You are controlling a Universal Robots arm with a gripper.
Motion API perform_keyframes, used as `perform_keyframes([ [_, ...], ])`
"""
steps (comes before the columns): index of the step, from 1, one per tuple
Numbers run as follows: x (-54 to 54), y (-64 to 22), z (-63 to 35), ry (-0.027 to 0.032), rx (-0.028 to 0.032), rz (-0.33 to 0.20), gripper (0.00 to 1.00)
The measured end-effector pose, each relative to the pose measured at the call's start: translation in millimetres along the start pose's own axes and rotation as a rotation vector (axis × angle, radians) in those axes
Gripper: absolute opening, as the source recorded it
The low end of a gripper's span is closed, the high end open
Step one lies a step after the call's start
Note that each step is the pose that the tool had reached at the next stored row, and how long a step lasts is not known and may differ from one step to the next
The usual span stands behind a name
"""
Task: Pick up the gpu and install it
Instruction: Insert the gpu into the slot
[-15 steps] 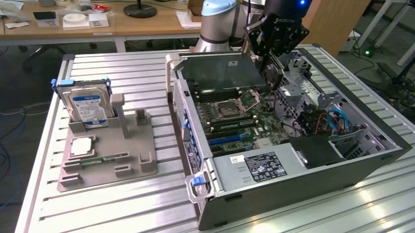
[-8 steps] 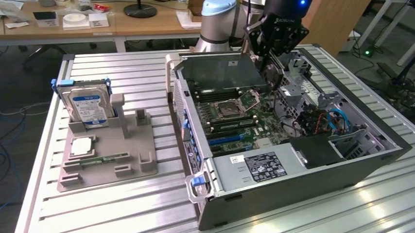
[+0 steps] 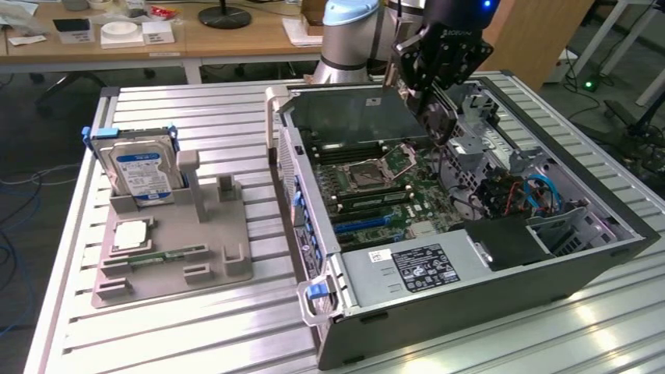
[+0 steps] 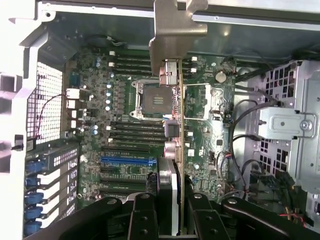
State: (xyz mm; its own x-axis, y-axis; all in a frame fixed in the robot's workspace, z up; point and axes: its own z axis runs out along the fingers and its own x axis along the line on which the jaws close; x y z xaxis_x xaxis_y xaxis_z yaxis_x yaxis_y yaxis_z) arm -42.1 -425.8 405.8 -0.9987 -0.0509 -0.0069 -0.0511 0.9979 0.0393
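Observation:
The gpu shows edge-on in the wrist view, a thin green board with its silver bracket at the far end. My gripper is shut on it, one black finger on each side. In the exterior view the gripper hangs over the open computer case with the gpu pointing down, above the motherboard and apart from it. The blue expansion slot and the black slots beside it lie beneath the card.
On the exterior view's left, a grey fixture holds a hard drive, a processor chip and a narrow green memory stick. The case holds a power supply, drive cage and cables. Its far side wall stands upright behind.

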Motion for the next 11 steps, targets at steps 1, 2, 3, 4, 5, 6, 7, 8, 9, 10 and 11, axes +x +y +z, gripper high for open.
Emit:
perform_keyframes([
  [1,0.0,0.0,0.0,0.0004,-0.0001,-0.01,0.28],
  [2,0.1,0.0,0.0,0.0008,-0.0003,-0.02,0.28],
  [3,0.1,0.0,0.0,0.0012,-0.0003,-0.031,0.28],
  [4,0.1,0.0,0.0,0.0017,-0.0003,-0.042,0.28],
  [5,0.1,0.0,-0.1,0.0022,-0.0004,-0.054,0.28],
  [6,0.2,0.0,-0.1,0.0027,-0.0005,-0.066,0.28],
  [7,0.2,0.0,-0.1,0.0032,-0.0005,-0.079,0.28],
  [8,0.3,0.0,-0.1,0.0037,-0.0006,-0.092,0.28],
  [9,0.3,0.0,-0.1,0.0042,-0.0007,-0.105,0.28],
  [10,0.3,0.0,-0.1,0.0047,-0.0008,-0.118,0.28],
  [11,0.4,0.0,0.0,0.0051,-0.0009,-0.129,0.28],
])
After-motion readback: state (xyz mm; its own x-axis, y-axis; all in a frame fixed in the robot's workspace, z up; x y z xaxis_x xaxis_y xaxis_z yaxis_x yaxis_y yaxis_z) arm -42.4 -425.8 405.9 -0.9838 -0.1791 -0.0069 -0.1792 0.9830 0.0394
